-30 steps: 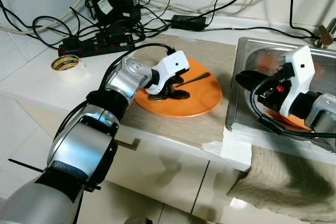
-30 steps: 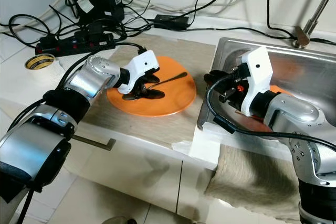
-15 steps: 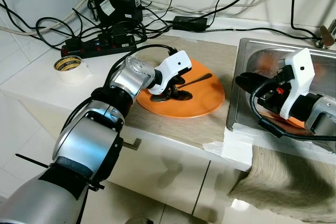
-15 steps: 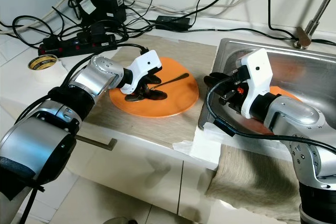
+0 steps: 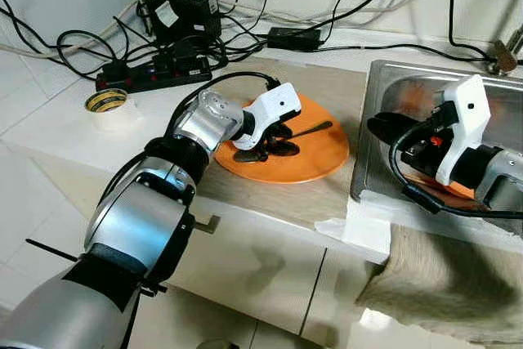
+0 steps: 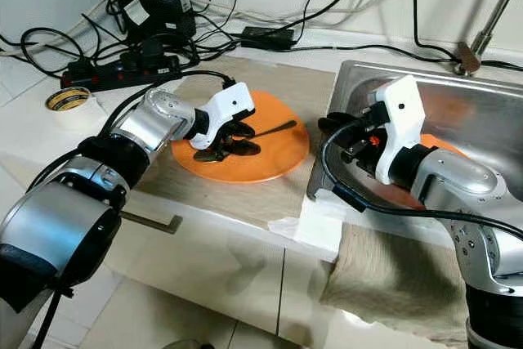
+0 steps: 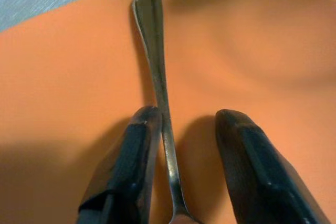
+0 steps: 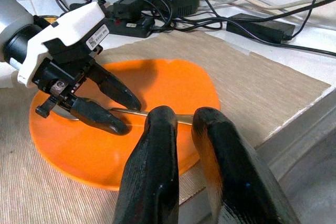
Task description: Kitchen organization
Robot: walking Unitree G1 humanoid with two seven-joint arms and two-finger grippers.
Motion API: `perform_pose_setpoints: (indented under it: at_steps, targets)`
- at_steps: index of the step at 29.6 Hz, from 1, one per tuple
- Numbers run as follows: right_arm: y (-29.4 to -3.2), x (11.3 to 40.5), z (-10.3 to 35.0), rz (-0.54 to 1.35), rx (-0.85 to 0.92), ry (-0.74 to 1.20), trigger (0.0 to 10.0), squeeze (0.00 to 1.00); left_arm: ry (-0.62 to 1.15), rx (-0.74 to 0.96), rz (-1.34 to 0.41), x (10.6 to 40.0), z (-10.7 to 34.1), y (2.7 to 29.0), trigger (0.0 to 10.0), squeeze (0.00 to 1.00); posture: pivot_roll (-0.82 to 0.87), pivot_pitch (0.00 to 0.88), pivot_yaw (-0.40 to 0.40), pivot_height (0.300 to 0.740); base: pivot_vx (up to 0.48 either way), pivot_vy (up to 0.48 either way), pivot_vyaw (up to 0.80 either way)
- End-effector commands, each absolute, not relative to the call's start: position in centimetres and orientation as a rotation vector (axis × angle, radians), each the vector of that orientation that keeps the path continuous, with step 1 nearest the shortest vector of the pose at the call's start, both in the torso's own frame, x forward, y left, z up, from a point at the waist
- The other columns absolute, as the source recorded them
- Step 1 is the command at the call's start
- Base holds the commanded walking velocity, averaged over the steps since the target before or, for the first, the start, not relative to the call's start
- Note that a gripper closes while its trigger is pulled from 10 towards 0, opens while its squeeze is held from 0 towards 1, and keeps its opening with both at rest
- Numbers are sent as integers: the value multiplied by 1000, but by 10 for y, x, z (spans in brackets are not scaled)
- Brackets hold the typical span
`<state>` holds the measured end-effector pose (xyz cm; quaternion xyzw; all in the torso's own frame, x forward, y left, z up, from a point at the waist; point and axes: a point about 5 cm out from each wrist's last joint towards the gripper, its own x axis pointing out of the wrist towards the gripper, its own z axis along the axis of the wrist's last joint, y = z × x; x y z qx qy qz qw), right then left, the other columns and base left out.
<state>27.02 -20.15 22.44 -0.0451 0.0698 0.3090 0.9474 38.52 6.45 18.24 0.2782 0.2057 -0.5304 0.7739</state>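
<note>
An orange plate (image 5: 319,161) lies on the counter mat with a metal spoon (image 5: 315,129) on it. My left gripper (image 5: 276,149) is low over the plate, open, and its two black fingers (image 7: 139,145) stand on either side of the spoon's handle (image 7: 155,51). One finger touches the handle. My right gripper (image 5: 382,127) hovers at the sink's left rim, pointing toward the plate. Its fingers (image 8: 157,145) are close together with nothing between them.
A steel sink (image 5: 409,79) on the right holds a second orange plate (image 5: 458,191). A striped towel (image 5: 433,284) hangs over the counter's front edge. A power strip (image 5: 151,75), adapters and tangled cables crowd the back left, and a tape roll (image 5: 106,102) lies beside them.
The camera has shifted a little. My left gripper stays low over the spoon on the plate, and my right arm has not visibly moved.
</note>
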Motion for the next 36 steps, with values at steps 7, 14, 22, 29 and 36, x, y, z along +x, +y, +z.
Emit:
perform_pose_setpoints:
  at_steps: [7,14,22,29,36]
  targets:
    - [-200,269,229,626,-102,121,10000,0,480,742,-1061,387,169,77,0,0,-140,0,85,740,0,0,0]
    - [-201,269,229,623,-102,121,10000,0,434,736,-1049,388,171,74,0,0,-143,0,82,740,0,0,0]
    - [-201,268,229,620,-99,123,10000,0,401,676,-1054,389,175,70,0,0,-145,0,81,740,0,0,0]
    - [-200,269,229,620,-94,121,10000,0,359,565,-1042,392,188,68,0,0,-143,0,82,740,0,0,0]
    - [-200,270,229,618,-87,119,10000,0,274,505,-1028,398,212,71,0,0,-135,0,75,740,0,0,0]
